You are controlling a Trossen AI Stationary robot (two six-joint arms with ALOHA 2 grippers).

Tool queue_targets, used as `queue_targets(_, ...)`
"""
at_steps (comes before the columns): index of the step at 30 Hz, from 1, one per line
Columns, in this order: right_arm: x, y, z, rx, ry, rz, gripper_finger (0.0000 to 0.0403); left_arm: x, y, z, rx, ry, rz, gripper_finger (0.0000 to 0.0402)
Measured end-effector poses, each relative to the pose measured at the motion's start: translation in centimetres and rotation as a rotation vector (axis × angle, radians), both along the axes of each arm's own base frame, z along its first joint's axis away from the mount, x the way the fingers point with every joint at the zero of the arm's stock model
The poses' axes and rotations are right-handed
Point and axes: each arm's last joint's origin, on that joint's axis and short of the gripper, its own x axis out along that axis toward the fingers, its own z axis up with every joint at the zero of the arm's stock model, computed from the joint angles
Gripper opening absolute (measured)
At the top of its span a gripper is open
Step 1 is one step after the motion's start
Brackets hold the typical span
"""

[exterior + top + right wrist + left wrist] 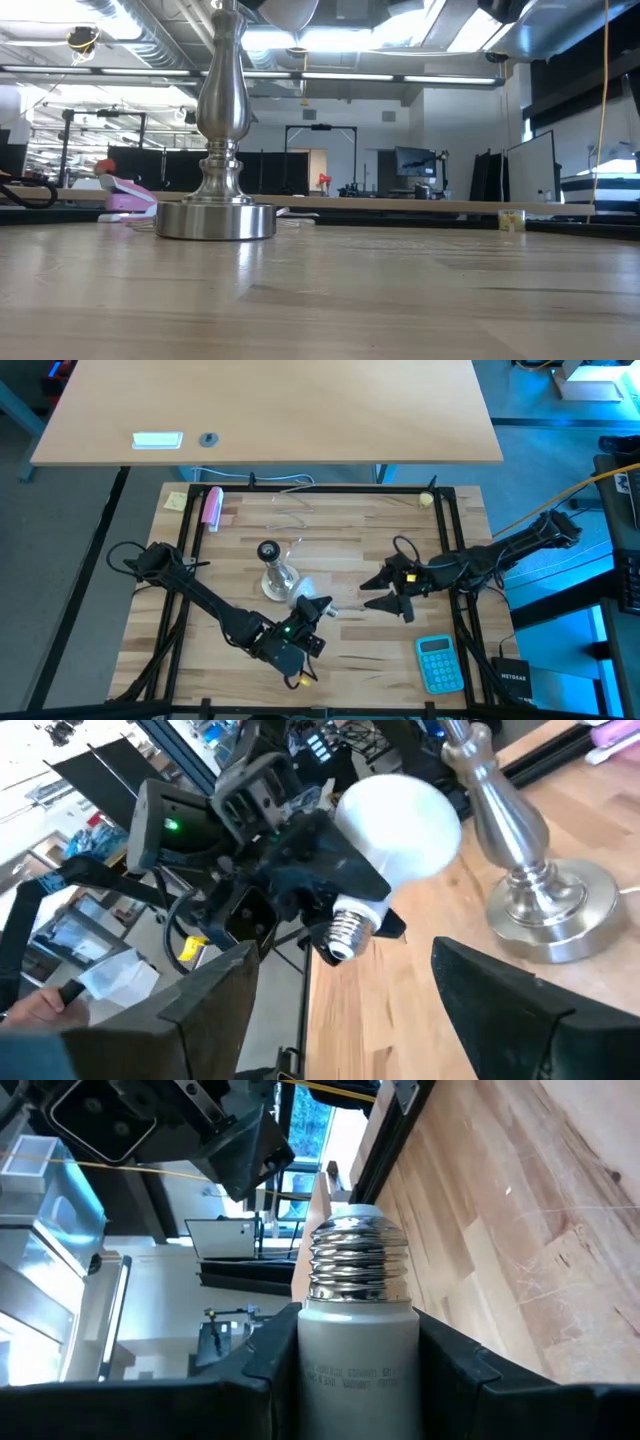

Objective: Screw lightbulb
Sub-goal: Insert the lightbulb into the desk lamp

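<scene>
Gripping the lightbulb by its white neck, the left gripper holds it off the table, just to the right of the lamp stand, with the round globe toward the stand and the metal screw thread pointing right toward the other arm. In the left wrist view, the two dark fingers press against either side of the neck, and the shiny thread sticks out beyond them. In the right wrist view, the globe sits close beside the stand's slim metal stem, though whether they touch is hard to tell.

The right gripper hangs just to the right of the bulb, facing it, its fingers spread wide apart and holding nothing. A clear gap separates its fingertips from the bulb's screw end.

The lamp stand rests upright on the wooden table, a little left of centre; the low view shows its round silver base flat on the wood. A blue calculator lies near the right front corner of the table, and a pink object lies at the far left edge.
</scene>
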Motion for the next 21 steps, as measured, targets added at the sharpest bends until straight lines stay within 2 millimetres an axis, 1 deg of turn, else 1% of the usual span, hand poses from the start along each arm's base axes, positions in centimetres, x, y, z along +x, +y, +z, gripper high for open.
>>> queue_targets(5, 0.1, 1.6, -0.6, 0.008, 0.024, 0.034, 0.0299, 0.0, 0.0, 0.0, 0.002, 0.003, -0.002, 0.0130)
queue_targets(8, 0.1, 2.8, -1.2, -0.008, 0.046, 0.054, 0.0299, 0.0, 0.0, 0.0, 0.003, 0.004, -0.002, 0.0130)
queue_targets(13, 0.4, 4.2, -2.4, -0.039, 0.087, 0.071, 0.0299, 0.0, 0.0, 0.0, 0.004, 0.005, -0.002, 0.0130)
queue_targets(21, 1.4, 4.9, -3.7, -0.065, 0.119, 0.059, 0.0299, 0.0, 0.0, 0.0, 0.004, 0.004, -0.002, 0.0130)
